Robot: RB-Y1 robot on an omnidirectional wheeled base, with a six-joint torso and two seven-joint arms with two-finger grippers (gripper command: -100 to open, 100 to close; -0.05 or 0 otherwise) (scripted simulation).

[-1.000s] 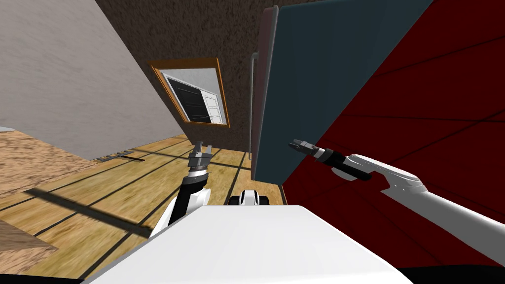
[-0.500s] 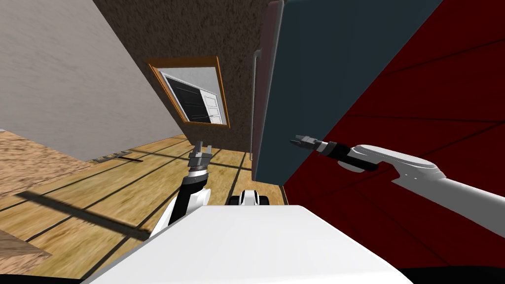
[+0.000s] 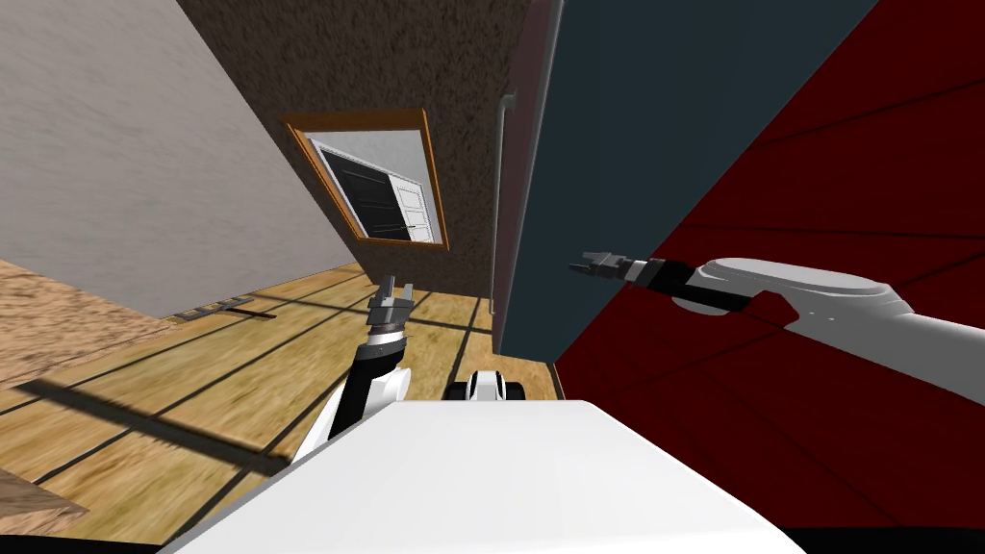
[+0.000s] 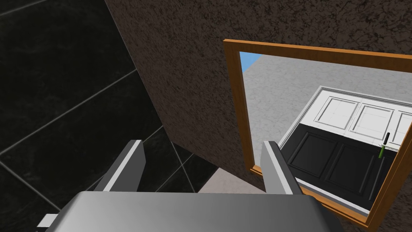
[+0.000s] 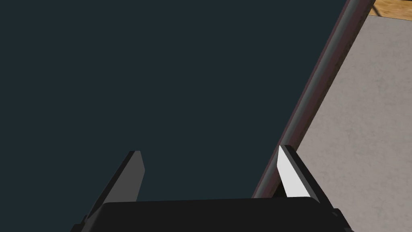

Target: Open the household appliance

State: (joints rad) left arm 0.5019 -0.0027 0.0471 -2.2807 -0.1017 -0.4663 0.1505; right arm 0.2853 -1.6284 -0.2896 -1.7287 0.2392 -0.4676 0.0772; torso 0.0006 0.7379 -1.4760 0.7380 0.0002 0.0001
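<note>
against the red wall (image 3: pixel 827 192) on my right stands the tall, dark blue-grey appliance (image 3: pixel 616 144), its broad side panel facing me and its door, as far as i can judge, not yet open. over the past second the whole head view has slid, so my base or torso has turned a little and the appliance now sits further right in the picture. a long grey handle (image 3: pixel 497 212) runs upright along its front, well apart from both arms. the right arm has lifted and levelled, carrying the right gripper (image 3: pixel 581 264) higher along the side panel. its wrist view shows the fingers spread wide and holding nothing, one fingertip just beside the rounded front edge (image 5: pixel 322 80). i judge this is still the approach: the gripper must clear that edge and come round to the handle before any pull. the left gripper (image 3: pixel 398 286) hangs over the wooden floor (image 3: pixel 192 385), released and idle, unchanged.
</note>
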